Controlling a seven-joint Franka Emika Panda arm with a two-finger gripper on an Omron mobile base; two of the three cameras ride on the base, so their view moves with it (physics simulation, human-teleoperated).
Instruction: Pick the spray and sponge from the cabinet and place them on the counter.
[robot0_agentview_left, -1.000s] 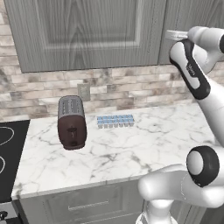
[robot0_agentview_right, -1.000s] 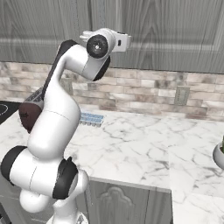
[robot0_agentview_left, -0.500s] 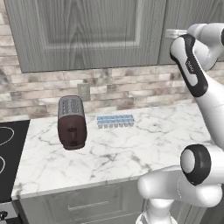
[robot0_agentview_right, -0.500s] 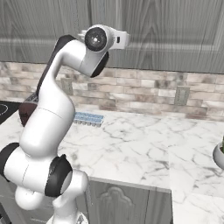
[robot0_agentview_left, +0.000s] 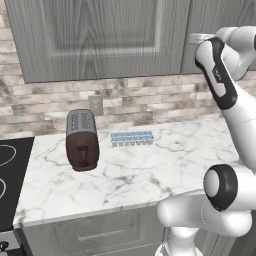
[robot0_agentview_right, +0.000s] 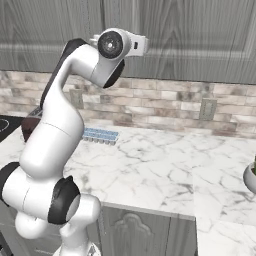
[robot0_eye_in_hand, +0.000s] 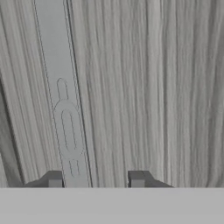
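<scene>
arm's upper link now steeper than a second ago, wrist and hand pulled in closer to the cabinet (robot0_agentview_left: 100, 40) door, counter items unmoved

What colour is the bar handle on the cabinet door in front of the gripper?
Light grey, a smooth bar handle against the darker grey wood-grain cabinet; the hand view shows it best.

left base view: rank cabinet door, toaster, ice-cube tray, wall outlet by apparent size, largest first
1. cabinet door, by far the largest
2. toaster
3. ice-cube tray, longer than the outlet but thin
4. wall outlet, smallest

The toaster stands nearer the camera than the tray and outlet, so its lead is partly nearness. Tray versus outlet is not close in area.
</scene>
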